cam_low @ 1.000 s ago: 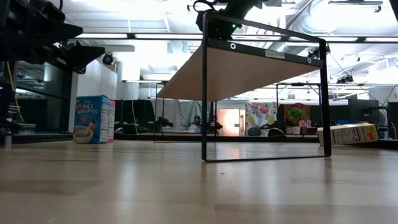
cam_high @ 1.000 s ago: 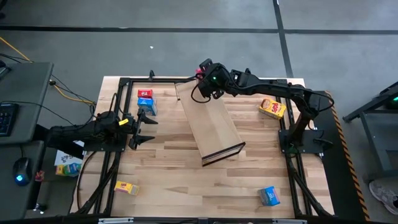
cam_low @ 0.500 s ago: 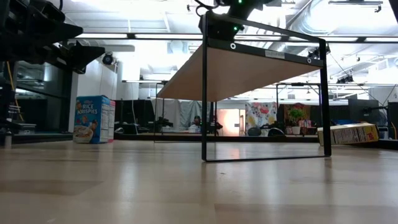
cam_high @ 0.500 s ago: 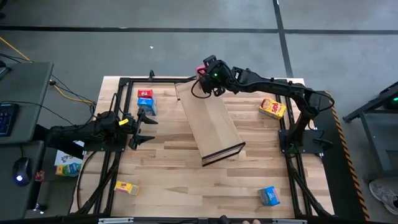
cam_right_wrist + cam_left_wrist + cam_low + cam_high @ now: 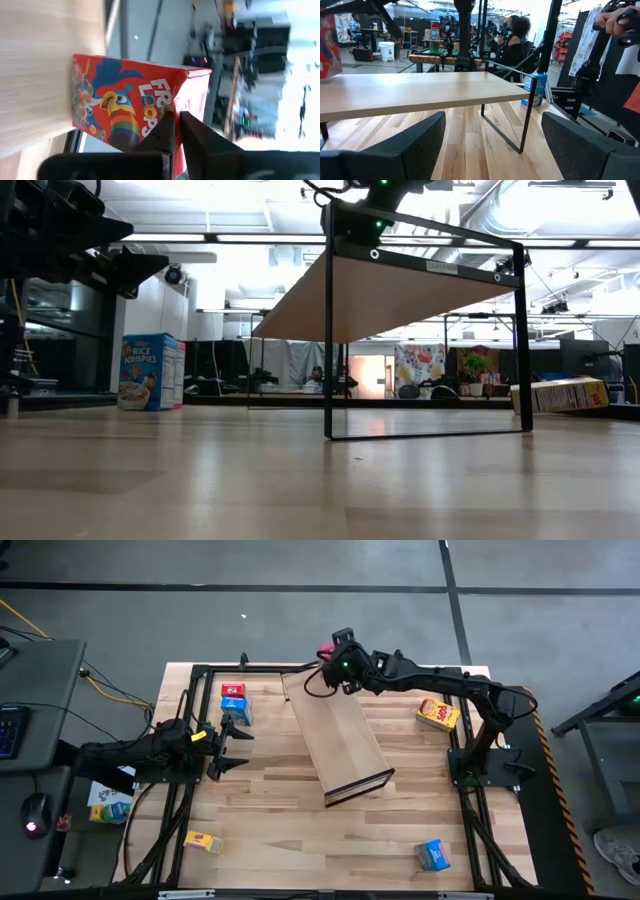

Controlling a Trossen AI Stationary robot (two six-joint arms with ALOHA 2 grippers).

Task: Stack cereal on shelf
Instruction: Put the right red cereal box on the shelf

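Right gripper (image 5: 175, 125), jaws clamped on a red cereal box (image 5: 125, 107): I should seat it flat on the shelf (image 5: 340, 735) before releasing.

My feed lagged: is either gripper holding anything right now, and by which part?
The right gripper pinches a red Froot Loops box by its top edge, at the shelf's far end. The left gripper is open, holding nothing.

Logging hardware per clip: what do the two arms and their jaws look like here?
Both arms are dark, jointed and slim. The right arm shows a green light near its wrist and a looping black cable. The left gripper ends in broad black jaws, with yellow by its wrist.
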